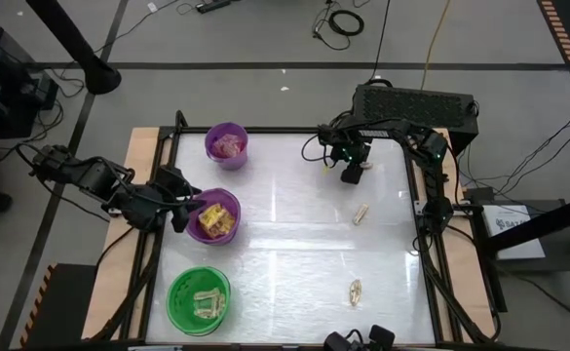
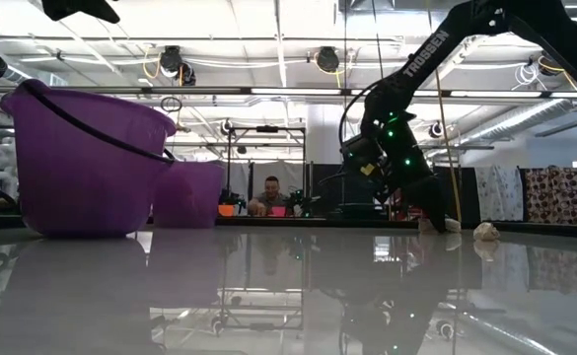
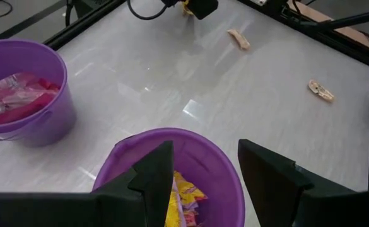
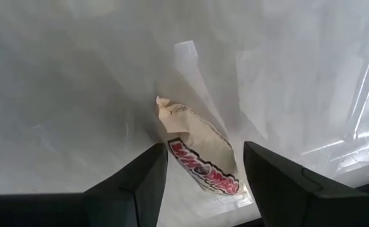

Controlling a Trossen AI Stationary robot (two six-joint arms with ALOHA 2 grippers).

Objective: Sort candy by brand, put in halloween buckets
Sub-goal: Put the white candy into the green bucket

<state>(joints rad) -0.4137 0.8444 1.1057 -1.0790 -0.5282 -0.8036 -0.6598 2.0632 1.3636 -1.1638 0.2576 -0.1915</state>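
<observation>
My right gripper [image 1: 353, 175] [image 4: 203, 186] stands open at the table's far side, pointing steeply down. Its fingers stand on either side of a pale tan candy piece [image 4: 200, 154] that lies flat on the table; I see no touch. Two more tan pieces [image 1: 361, 214] [image 1: 355, 291] lie on the table's right half. My left gripper [image 1: 180, 211] [image 3: 203, 183] hangs open above the wider purple bucket [image 1: 216, 216], which holds yellow packets [image 3: 184, 195]. The small purple bucket [image 1: 226, 144] holds pink-red packets. The green bucket [image 1: 199, 299] holds tan pieces.
The three buckets stand in a row along the table's left side. A black frame [image 1: 416, 195] edges the table, and a black box [image 1: 416, 102] sits behind the far right corner. People show in the room beyond [image 2: 271, 192].
</observation>
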